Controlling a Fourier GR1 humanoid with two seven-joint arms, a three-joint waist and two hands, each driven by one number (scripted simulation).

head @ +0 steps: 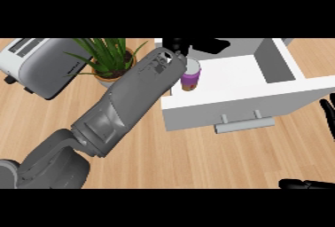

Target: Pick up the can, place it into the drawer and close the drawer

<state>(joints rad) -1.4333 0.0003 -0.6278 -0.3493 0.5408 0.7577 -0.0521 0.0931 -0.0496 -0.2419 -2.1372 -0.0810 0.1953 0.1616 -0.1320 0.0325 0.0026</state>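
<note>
The can [190, 77], purple with a pale top and brown base, stands upright inside the open white drawer [229, 105], against its left wall. My left forearm stretches diagonally from the lower left to the drawer's back left corner. My left hand [208, 45] hovers over the back of the drawer just beyond the can, its fingers spread toward the right and not curled round the can. The wrist partly hides the can's left side. My right hand [326, 111] shows at the right edge, fingers up and relaxed, beside the drawer's front right corner.
The drawer's grey handle [245, 124] faces me on its front panel. A potted green plant [108, 57] stands left of the drawer, close to my left forearm. A silver toaster [39, 62] sits at the far left on the wooden counter [216, 155].
</note>
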